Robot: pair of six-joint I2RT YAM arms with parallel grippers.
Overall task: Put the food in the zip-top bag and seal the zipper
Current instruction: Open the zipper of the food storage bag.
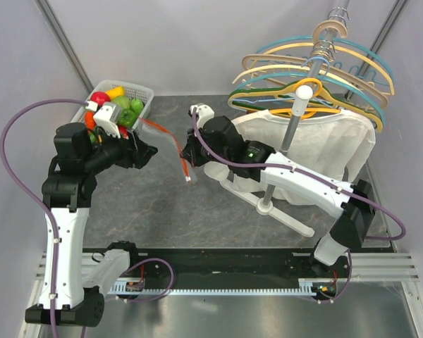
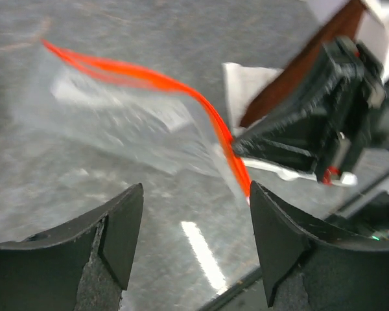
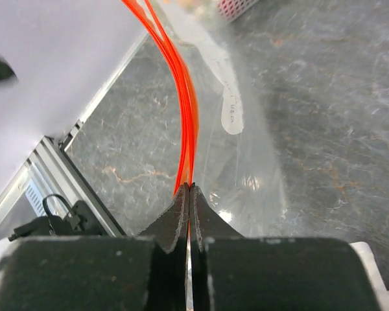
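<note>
Both arms bend inward over the counter (image 1: pixel 197 204). The right gripper (image 3: pixel 189 194) is pressed together on the zipper (image 3: pixel 181 84), holding the zip-top bag (image 2: pixel 117 123) at mid-frame. The left gripper (image 2: pixel 196 197) faces it, jaws spread. Beyond, upper left, the food (image 1: pixel 120 105) fills a basket (image 1: pixel 146 94).

Left arm (image 1: pixel 62 218) and right arm (image 1: pixel 303 184): white link shells, black joint housings, black bases. A purple cable (image 1: pixel 2 144) loops along each. Green indicator light (image 1: pixel 251 149) on the right arm's black housing. Fingers (image 2: pixel 123 227): matte black, wedge-shaped, with scuffed edges, tapering to blunt tips.
</note>
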